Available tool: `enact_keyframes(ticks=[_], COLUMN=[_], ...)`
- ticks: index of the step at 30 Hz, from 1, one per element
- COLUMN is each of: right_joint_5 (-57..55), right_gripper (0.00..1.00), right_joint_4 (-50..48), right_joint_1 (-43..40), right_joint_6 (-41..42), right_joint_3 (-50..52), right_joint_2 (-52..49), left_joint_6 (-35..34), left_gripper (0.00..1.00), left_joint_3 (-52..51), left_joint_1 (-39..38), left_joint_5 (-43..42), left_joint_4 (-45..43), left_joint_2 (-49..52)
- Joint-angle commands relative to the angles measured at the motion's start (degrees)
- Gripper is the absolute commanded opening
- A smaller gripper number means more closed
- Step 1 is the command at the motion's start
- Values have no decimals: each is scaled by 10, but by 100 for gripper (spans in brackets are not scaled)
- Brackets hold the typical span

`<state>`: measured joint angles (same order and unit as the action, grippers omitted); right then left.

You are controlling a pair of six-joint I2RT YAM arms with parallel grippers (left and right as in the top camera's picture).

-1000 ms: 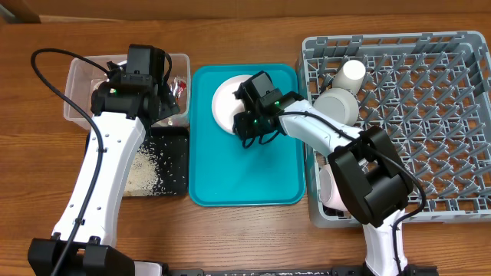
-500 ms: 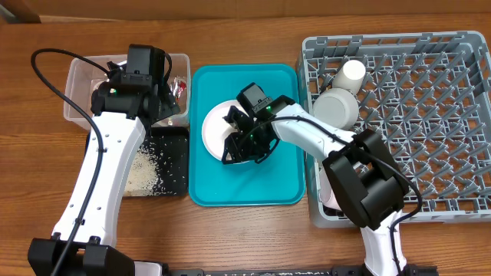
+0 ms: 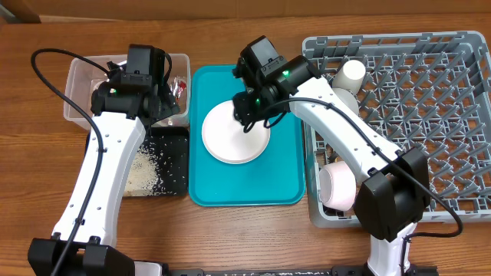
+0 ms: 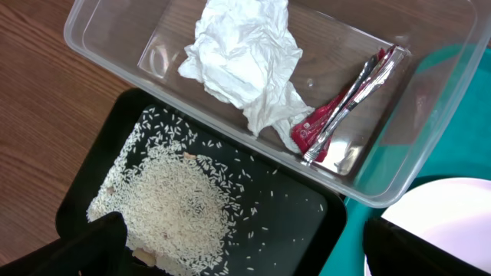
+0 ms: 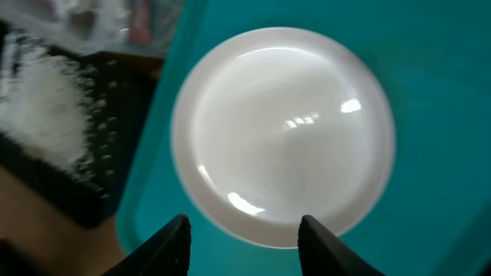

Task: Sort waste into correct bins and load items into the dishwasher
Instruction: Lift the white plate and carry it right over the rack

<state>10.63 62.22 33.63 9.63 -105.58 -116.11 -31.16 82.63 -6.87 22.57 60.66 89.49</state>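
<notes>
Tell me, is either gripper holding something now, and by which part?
Nothing is held. The right gripper has open jaws above the white plate; the left gripper is open too.

Bright, even light; blurred plate [image 5: 284, 138] shows glare.

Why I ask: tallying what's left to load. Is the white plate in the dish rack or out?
Out. The plate lies flat on the teal tray, left of the grey rack.
</notes>
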Motion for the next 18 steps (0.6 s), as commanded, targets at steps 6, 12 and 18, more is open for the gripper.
enact_keyframes(ticks=[6, 12, 18], right_joint_5=[-106, -143, -144], right_gripper=[47, 47, 57], right_joint_4=[-69, -152, -224], right_joint_1=[-1, -1, -2], right_joint_6=[-4, -2, 23], right_joint_3=[89, 169, 245], right_joint_2=[0, 0, 0], left_joint_6=[7, 7, 7], left_gripper=[100, 100, 100], left_joint_3=[7, 7, 7], left_joint_1=[-3, -3, -3], left_joint_5=[3, 3, 3], left_joint_4=[0, 0, 0], left_joint_2=[-2, -2, -2])
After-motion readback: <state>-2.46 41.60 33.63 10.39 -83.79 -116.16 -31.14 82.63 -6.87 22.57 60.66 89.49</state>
